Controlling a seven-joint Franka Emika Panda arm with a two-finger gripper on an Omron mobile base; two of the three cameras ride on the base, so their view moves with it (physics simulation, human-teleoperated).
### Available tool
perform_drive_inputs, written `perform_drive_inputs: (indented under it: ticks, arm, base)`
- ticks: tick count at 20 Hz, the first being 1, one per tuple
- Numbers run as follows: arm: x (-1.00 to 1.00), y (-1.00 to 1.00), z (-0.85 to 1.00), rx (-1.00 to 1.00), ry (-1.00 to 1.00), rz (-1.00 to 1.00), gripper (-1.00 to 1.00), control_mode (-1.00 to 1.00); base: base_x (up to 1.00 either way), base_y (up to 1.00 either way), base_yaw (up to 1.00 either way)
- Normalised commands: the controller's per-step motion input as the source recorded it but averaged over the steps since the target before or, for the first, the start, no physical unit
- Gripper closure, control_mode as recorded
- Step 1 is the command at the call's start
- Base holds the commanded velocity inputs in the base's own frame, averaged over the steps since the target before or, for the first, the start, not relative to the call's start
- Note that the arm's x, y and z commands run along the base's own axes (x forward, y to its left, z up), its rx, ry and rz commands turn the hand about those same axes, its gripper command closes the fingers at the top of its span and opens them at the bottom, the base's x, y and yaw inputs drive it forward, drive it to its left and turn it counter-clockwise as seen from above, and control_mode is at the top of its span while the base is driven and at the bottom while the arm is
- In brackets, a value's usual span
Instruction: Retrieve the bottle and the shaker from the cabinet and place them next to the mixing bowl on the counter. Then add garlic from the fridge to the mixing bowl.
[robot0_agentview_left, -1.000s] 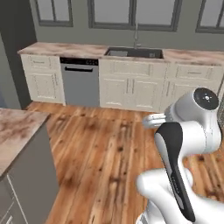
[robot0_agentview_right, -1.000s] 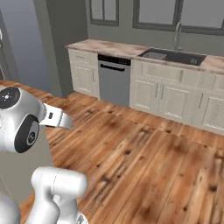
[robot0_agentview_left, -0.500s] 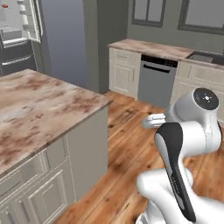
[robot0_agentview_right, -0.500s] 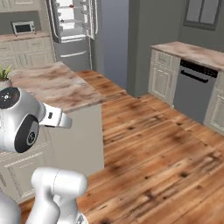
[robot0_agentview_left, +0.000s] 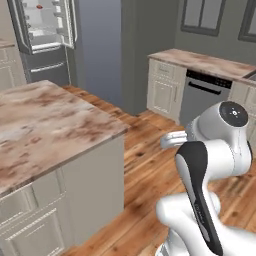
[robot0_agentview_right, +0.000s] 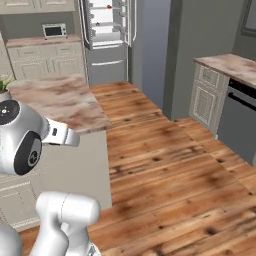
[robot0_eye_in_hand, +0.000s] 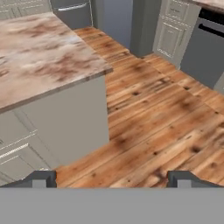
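Note:
My gripper is open with nothing between its fingertips, and it looks down at the wooden floor beside an island. The island's mottled pink-brown stone counter lies, with a potted plant on it, over cream drawers, to my left. Far behind it the tall grey fridge stands with its doors open, showing white walls and shelves. Its contents are too small to make out, so I cannot pick out the garlic. The bottle, the shaker, the cabinet and the mixing bowl are out of view.
A dark dishwasher sits under a second stone counter on the right. A grey wall column stands between it and the fridge. A microwave sits on the far counter. Open wooden floor runs toward the fridge.
The base has turned, so the whole picture swung: the sink wall slid out of frame and the island and the open fridge came in. The gripper stays open.

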Motion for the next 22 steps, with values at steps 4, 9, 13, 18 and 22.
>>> perform_drive_inputs:
  ticks: [4,9,13,18,22]
  arm:
    - [0.00,0.00,0.00,0.00,0.00,0.00,-1.00,1.00]
    - [0.00,0.00,0.00,0.00,0.00,0.00,-1.00,1.00]
    - [0.00,0.00,0.00,0.00,0.00,0.00,-1.00,1.00]
    - [0.00,0.00,0.00,0.00,0.00,0.00,-1.00,1.00]
    - [0.00,0.00,0.00,0.00,0.00,0.00,-1.00,1.00]
  base:
    - [0.72,-1.00,0.04]
    - [0.97,-1.00,0.00]
    - [1.00,-1.00,0.28]
    - [1.00,-1.00,0.50]
    - [0.95,-1.00,0.51]
